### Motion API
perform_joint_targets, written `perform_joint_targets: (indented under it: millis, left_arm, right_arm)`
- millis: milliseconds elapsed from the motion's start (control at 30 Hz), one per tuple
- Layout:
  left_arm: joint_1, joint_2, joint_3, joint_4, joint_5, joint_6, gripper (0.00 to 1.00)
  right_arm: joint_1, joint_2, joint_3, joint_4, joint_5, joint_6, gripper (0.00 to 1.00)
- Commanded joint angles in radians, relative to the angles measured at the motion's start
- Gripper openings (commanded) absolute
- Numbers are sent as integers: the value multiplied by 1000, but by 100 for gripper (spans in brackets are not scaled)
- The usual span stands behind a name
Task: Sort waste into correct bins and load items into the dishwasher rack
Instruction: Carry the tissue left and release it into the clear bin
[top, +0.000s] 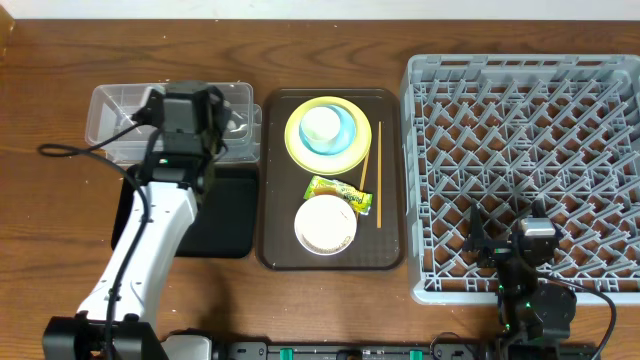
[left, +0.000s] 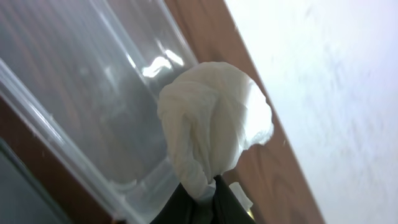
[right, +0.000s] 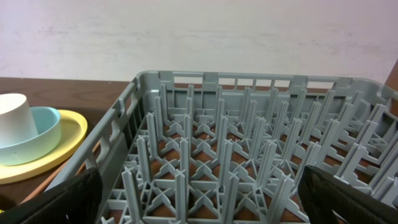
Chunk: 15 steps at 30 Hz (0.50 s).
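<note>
Left gripper (left: 208, 194) pinches the crumpled white napkin (left: 211, 124) by its lower twist, above the clear plastic tub (top: 112, 110) toward the table's far-left corner. To do well: centre it inside the rim, lower, then release. Right gripper (right: 205, 196) is spread wide over the dishwasher rack (right: 249, 124), at its near edge.

Napkin (left: 211, 124) looks papery, tub (left: 62, 137) glossy clear plastic, rack (right: 249, 79) matt plastic.

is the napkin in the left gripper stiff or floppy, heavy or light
Probably soft and floppy: the napkin bunches into loose folds where the left gripper pinches it. Likely very light, so it may cling instead of dropping into the clear tub.
</note>
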Motion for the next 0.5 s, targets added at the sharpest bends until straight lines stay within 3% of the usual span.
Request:
perform_joint_targets:
  millis: [0, 467]
  left_arm:
    - [33, 4, 3, 20, -9, 6, 10]
    - [53, 184, 3, 99, -10, 7, 11]
  right_arm:
    - [-10, -6, -2, -3, -7, 10, 99]
    - [-10, -6, -2, -3, -7, 10, 99]
